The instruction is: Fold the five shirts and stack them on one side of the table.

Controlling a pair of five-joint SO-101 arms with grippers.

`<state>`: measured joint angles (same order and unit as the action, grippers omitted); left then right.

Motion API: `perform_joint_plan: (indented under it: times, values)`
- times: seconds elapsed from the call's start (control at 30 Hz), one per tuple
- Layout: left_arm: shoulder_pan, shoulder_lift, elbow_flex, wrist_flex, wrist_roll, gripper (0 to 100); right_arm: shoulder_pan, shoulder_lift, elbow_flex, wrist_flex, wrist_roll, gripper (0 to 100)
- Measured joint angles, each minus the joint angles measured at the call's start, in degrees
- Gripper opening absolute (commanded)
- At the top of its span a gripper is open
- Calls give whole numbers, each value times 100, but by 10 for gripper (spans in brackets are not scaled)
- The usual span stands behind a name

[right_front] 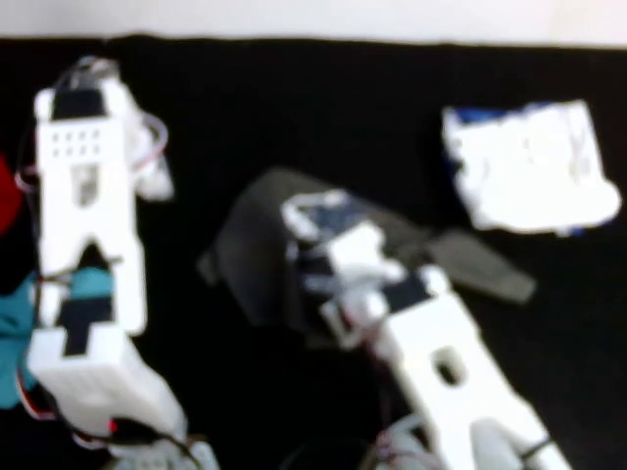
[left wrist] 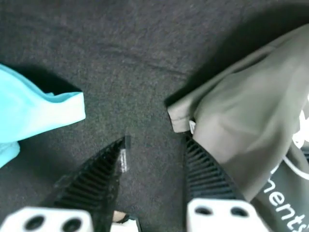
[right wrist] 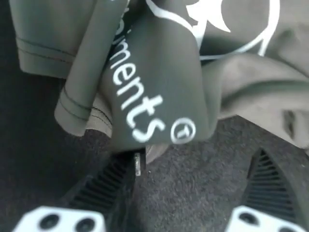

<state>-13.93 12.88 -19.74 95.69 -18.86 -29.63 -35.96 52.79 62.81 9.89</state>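
A dark grey shirt (right_front: 250,245) with white print lies crumpled in the middle of the black table. My right arm (right_front: 431,343) comes in from the lower right and ends over it. My right gripper (right wrist: 195,162) is open just above the cloth; one fingertip (right wrist: 128,169) sits at a folded edge of the grey shirt (right wrist: 159,72). My left gripper (left wrist: 157,141) is open over bare table, with the grey shirt (left wrist: 241,121) beside one finger and a teal shirt (left wrist: 34,111) off the other side. Folded white and blue shirts (right_front: 534,166) lie at the back right.
The left arm (right_front: 83,196) stands tall at the table's left, with the teal shirt (right_front: 93,286) under and beside it. Something red (right_front: 8,201) shows at the far left edge. Black cloth (right_front: 323,108) covers the table.
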Motion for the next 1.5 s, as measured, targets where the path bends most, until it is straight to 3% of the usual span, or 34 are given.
perform_joint_plan:
  times: [0.07,0.2,0.27,0.37,0.63,0.73,0.87,0.93,1.07,1.23,1.4,1.5]
  values:
    - [-26,0,35,0,0,171,0,360,0,-290,0,287]
    - [-35,0,62,0,0,171,440,1310,-70,-870,-9,0]
    - [-35,0,62,0,0,171,879,1741,-105,-1143,-9,39]
    - [-35,0,62,0,0,171,1600,2004,-246,-1327,202,3]
    - [-35,0,62,0,0,171,3297,1512,-862,-1354,774,9]
    - [-35,0,62,0,0,171,3420,1134,-914,-1099,791,60]
    - [9,0,62,0,0,171,3024,949,-914,-703,791,205]
    - [193,0,62,0,0,171,2963,949,-914,-703,791,224]
    - [1064,0,62,202,0,171,3244,985,-914,-853,826,224]
    - [2760,0,149,378,598,171,4167,1037,-1055,-1081,826,224]
    - [4642,0,580,378,730,173,4993,1046,-1547,-1099,826,224]
    - [5407,0,888,343,730,175,5424,1046,-1732,-1099,826,224]
